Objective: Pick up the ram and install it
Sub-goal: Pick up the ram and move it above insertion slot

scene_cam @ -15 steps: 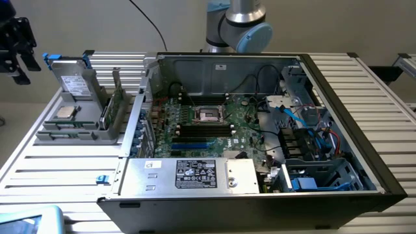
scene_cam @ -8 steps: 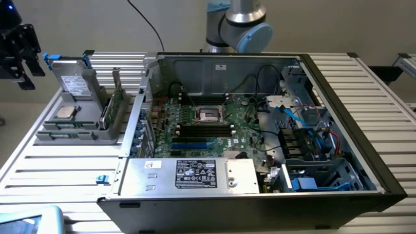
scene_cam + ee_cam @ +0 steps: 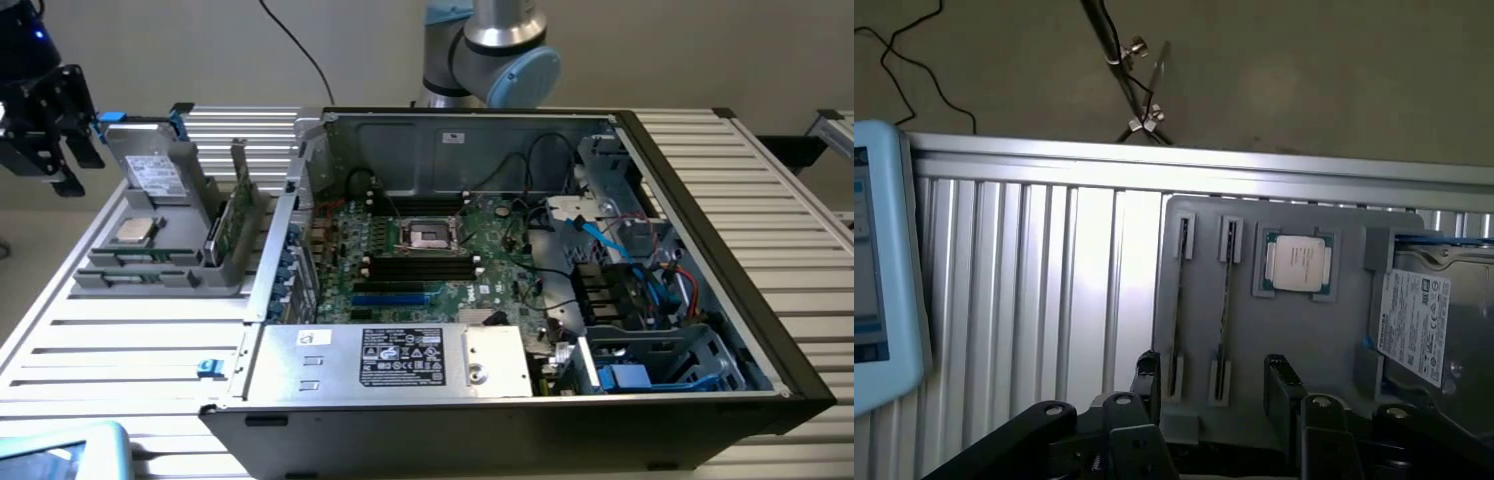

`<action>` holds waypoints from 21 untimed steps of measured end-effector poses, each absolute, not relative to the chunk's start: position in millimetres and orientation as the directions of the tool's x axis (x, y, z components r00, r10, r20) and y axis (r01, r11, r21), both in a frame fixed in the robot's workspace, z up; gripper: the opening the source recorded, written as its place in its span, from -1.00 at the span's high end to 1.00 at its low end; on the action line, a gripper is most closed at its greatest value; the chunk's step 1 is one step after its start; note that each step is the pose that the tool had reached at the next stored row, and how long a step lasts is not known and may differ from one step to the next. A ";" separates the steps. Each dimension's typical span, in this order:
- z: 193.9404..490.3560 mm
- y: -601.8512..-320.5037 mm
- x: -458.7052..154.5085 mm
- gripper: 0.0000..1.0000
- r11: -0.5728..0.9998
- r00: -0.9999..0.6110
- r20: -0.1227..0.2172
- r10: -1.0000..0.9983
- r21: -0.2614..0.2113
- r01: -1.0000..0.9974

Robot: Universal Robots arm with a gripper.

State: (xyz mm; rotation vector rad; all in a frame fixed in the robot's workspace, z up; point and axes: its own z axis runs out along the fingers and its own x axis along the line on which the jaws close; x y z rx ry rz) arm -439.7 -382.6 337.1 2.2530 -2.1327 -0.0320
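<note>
The ram (image 3: 134, 258) is a thin green stick standing on edge in a slot of the grey parts holder (image 3: 160, 275), just in front of a silver processor chip (image 3: 138, 230). In the wrist view the ram (image 3: 1225, 300) shows edge-on as a dark line in its slot. My gripper (image 3: 60, 170) hangs open at the exterior view's far left, above and apart from the holder. From the wrist, its two black fingers (image 3: 1147, 375) stand wide on either side of the ram's slot, with nothing between them (image 3: 1214, 385). The open computer case (image 3: 747, 280) holds the motherboard with black memory slots (image 3: 420, 265).
On the holder, a hard drive (image 3: 151, 170) stands at the back and a taller green expansion card (image 3: 234, 215) at the side next to the case. A power supply (image 3: 387, 360) fills the case's front left. A light blue device (image 3: 884, 270) lies on the slatted table (image 3: 1054, 280).
</note>
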 end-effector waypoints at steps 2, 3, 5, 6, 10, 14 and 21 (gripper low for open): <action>333.3 -383.5 -439.7 -0.08 -0.053 0.054 0.012 -0.998 0.042 -0.998; 331.5 -384.0 -439.7 -0.08 -0.052 0.053 0.012 -0.999 0.042 -0.998; 328.2 -384.8 -439.6 -0.08 -0.050 0.051 0.012 -0.999 0.039 -0.998; 326.9 -385.2 -439.6 -0.08 -0.049 0.050 0.012 -0.999 0.037 -0.998; 322.6 -386.5 -439.5 -0.08 -0.040 0.040 0.013 -0.999 0.023 -0.999; 317.1 -388.8 -439.5 -0.08 -0.028 0.028 0.013 -1.000 0.013 -1.000; 304.2 -397.3 -438.9 -0.08 -0.012 0.012 0.011 -1.000 0.011 -1.000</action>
